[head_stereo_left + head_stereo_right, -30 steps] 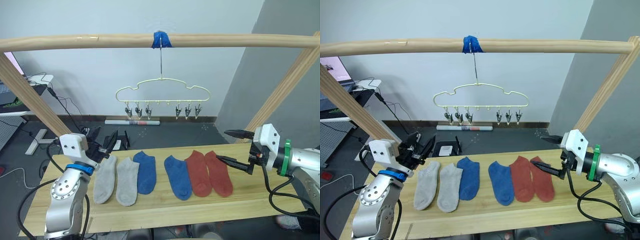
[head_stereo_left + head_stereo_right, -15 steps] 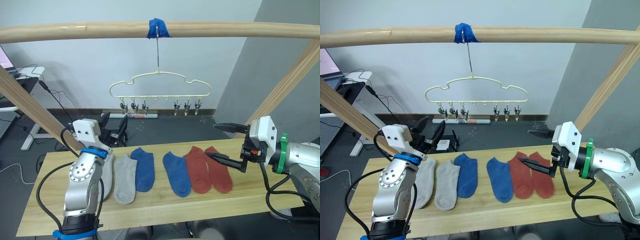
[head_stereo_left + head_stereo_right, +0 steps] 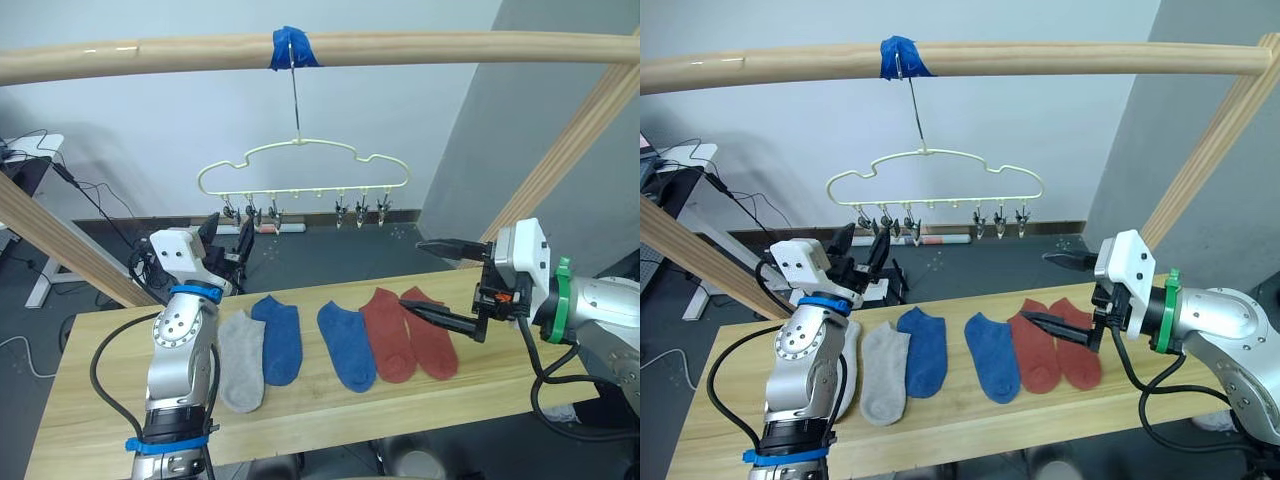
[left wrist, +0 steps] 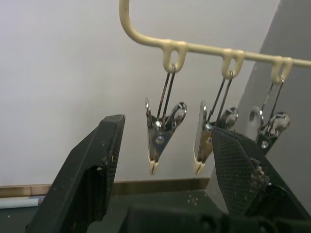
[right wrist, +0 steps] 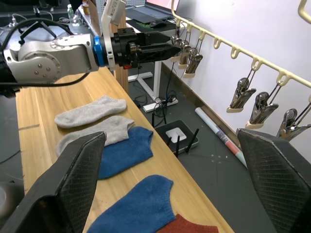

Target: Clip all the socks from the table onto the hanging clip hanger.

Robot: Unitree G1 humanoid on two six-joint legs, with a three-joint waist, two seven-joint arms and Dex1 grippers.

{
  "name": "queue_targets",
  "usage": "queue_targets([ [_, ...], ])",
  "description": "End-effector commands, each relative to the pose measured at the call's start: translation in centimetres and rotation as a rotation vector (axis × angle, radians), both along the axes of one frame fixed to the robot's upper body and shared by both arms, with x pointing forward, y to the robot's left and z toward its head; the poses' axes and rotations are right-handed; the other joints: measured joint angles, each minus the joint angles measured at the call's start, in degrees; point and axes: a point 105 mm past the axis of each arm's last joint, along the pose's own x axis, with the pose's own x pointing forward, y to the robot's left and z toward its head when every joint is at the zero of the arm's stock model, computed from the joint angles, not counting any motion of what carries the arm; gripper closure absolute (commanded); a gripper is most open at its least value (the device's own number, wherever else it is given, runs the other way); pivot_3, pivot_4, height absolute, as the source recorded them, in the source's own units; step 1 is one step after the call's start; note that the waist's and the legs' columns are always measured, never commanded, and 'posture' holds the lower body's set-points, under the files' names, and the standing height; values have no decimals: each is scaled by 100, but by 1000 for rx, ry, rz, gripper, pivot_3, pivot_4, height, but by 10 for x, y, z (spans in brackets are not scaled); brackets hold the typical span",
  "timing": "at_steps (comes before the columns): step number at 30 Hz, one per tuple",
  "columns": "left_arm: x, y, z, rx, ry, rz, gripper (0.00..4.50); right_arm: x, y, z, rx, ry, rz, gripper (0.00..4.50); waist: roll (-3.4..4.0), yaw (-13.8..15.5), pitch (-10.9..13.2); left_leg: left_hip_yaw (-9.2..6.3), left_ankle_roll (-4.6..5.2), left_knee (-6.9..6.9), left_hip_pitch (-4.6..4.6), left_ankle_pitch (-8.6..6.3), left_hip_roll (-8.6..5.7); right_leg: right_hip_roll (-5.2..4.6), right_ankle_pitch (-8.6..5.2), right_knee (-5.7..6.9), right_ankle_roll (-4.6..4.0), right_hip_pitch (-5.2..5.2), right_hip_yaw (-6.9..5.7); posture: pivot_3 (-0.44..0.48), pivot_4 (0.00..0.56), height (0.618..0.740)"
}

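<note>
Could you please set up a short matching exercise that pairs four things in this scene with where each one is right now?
Things:
1. clip hanger
2. red socks
3. left end effector
4. right end effector

Places:
A. open, raised beside the hanger's leftmost clips
B. flat on the table, at the right end of the sock row
C. open, high above the table
D. hung by its hook from the wooden pole

Pairs: 1-D, 2-B, 3-A, 4-C
</note>
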Motion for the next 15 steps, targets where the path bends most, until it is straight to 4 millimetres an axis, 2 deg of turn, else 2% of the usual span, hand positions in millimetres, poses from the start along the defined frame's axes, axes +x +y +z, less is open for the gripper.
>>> queue_targets([
  [1, 0, 3, 14, 3, -60, 32, 1378, -5, 5, 14, 10, -44, 26, 0, 0, -14, 2, 0, 0, 0, 0, 0, 0, 0, 0, 0, 0, 0, 0, -350, 223, 714],
  [9, 0, 6, 18, -6, -78, 62, 1378, -3, 10, 19, 26, -43, 40, 0, 1, -45, 29, -2, 0, -1, -4, 0, 0, 0, -1, -5, 1, -2, -3, -344, 221, 714],
  [15, -2, 5, 13, -28, -61, 46, 1378, -3, 11, 20, 32, -46, 42, 0, 0, -61, 59, -5, 0, -1, -9, 0, 1, 0, 0, -5, 0, -5, -5, -345, 222, 714],
])
